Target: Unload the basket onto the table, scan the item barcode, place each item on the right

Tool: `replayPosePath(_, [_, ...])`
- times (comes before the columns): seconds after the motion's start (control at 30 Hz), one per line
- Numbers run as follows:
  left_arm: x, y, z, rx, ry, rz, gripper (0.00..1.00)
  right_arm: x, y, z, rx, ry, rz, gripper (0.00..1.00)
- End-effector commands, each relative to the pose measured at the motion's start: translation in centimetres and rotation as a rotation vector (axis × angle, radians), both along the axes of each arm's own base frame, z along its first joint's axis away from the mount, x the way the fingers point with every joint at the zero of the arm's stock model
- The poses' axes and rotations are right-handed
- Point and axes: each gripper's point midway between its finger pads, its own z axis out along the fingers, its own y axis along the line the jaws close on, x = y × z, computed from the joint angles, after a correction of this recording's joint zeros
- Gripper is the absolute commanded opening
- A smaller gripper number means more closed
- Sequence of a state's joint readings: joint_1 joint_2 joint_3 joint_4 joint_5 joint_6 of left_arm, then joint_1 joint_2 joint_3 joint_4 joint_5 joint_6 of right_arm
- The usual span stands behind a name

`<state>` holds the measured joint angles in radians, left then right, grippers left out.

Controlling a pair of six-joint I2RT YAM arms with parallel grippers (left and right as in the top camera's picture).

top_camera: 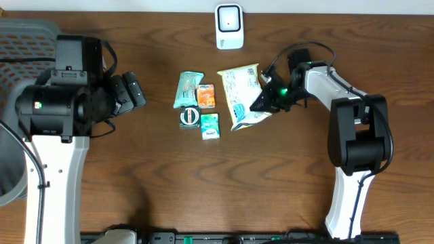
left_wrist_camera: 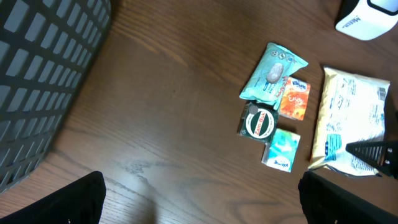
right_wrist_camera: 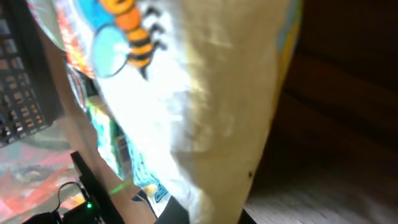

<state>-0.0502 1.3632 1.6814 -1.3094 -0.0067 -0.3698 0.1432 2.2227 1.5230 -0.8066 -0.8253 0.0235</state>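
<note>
The right jaws are clamped on the near corner of the pale yellow packet [top_camera: 239,91]. We judge this is the item to be scanned, taken by its edge so the printed face stays uncovered. The rest of the packet stretches away from those jaws toward the middle of the table [top_camera: 169,190], and we cannot tell whether it has left the surface. In the right wrist view it fills nearly everything in front of the jaws.

The left jaws stand wide apart with nothing between them. We take them to be waiting out of the way.

Between the two pairs of jaws lie four small items: a teal pouch [top_camera: 188,88], an orange pack [top_camera: 205,96], a round-labelled tin [top_camera: 190,117] and a green pack [top_camera: 210,127], crowded together just beyond the packet. One white scanner [top_camera: 229,26] sits past the packet, well apart from the right jaws. One grey basket [left_wrist_camera: 43,74] sits behind the left jaws, probably for finished items.
</note>
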Motion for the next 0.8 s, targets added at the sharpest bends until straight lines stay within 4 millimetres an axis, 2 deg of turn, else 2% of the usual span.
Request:
replayPosePath(0.0, [-0.1, 0.3, 0.2, 0.005, -0.004, 0.019, 0.98, 0.1, 1.5, 2.1, 0.14, -0.102, 0.081, 0.01])
replayPosePath(0.13, [-0.1, 0.3, 0.2, 0.005, -0.004, 0.02, 0.98, 0.4, 2.4, 6.2, 0.281, -0.273, 0.167, 0.01])
replayPosePath(0.3, [-0.1, 0.3, 0.2, 0.005, -0.004, 0.019, 0.98, 0.5, 2.7, 10.9, 0.288, -0.484, 0.253, 0.01])
replayPosePath(0.5, [-0.1, 0.3, 0.2, 0.005, -0.004, 0.02, 0.98, -0.7, 3.5, 16.6, 0.268, -0.736, 0.37, 0.01])
replayPosePath(0.63, [-0.1, 0.3, 0.2, 0.005, -0.004, 0.019, 0.97, -0.9, 3.5, 17.8, 0.197, -0.791, 0.386, 0.01])
replayPosePath(0.77, [-0.1, 0.3, 0.2, 0.005, -0.004, 0.019, 0.98, -1.4, 3.3, 17.5, 0.176, -0.76, 0.383, 0.01])
